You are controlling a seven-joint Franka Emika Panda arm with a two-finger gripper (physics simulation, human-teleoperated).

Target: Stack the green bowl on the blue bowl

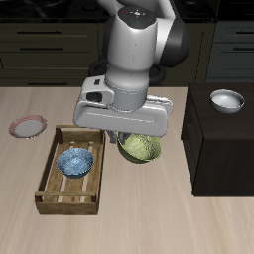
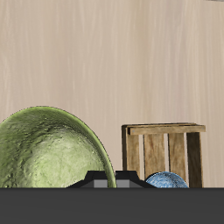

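The green bowl (image 1: 140, 149) hangs right under my gripper (image 1: 132, 136), beside the wooden tray and a little above the table. In the wrist view the green bowl (image 2: 48, 153) fills the lower left of the frame close up, its rim meeting my gripper (image 2: 105, 180), which looks shut on that rim; the fingertips themselves are hidden. The blue bowl (image 1: 75, 162) sits upright inside the tray, near its middle. It also shows in the wrist view (image 2: 166, 180), partly cut off at the bottom.
The wooden tray (image 1: 52, 179) lies on the left part of the table. A pink-rimmed plate (image 1: 28, 126) lies farther back beyond the tray. A white-grey bowl (image 1: 227, 100) stands on a dark cabinet (image 1: 223, 149) at the table's side.
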